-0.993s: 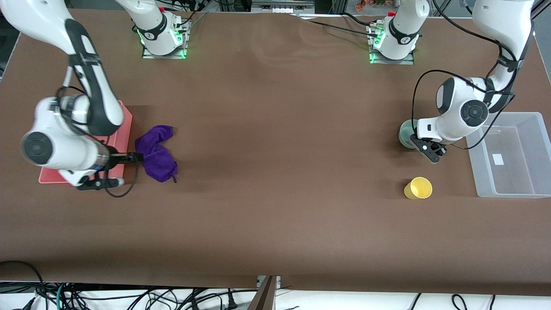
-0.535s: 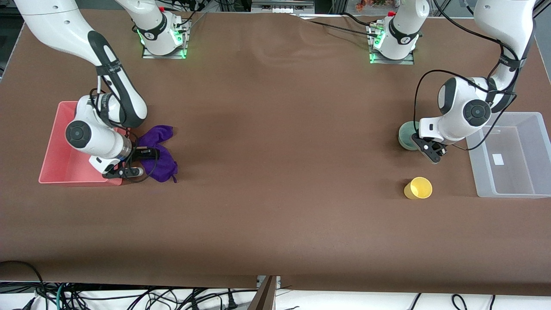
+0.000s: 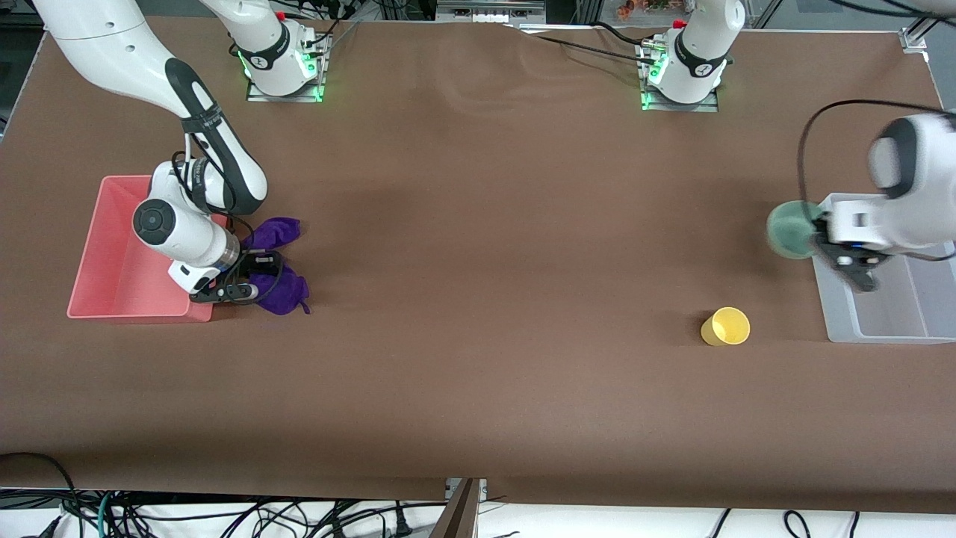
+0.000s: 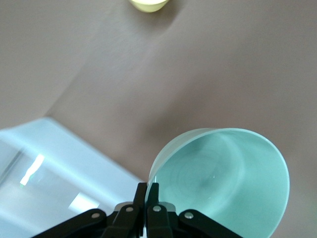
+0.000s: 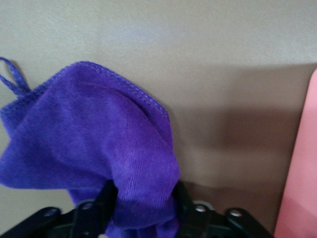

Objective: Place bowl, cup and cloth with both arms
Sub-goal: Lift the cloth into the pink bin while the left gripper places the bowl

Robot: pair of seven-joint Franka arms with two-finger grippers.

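Note:
My left gripper [image 3: 818, 232] is shut on the rim of the mint-green bowl [image 3: 790, 230] and holds it tipped in the air beside the clear bin [image 3: 889, 330]. In the left wrist view my left gripper [image 4: 147, 187] pinches the bowl [image 4: 228, 178] at its rim. The yellow cup [image 3: 724, 326] stands on the table and shows in the left wrist view [image 4: 147, 4]. My right gripper [image 3: 246, 278] is down on the purple cloth [image 3: 278, 230] beside the pink bin [image 3: 112, 254]. My right gripper [image 5: 143, 198] is open, with a raised fold of the cloth [image 5: 99, 134] between its fingers.
The clear bin [image 4: 49, 163] stands at the left arm's end of the table, the pink bin [image 5: 302, 173] at the right arm's end. Brown table cover lies between them. Both arm bases stand along the table edge farthest from the front camera.
My left gripper lifted the bowl off the table and carried it toward the clear bin. My right gripper came from over the pink bin down onto the cloth.

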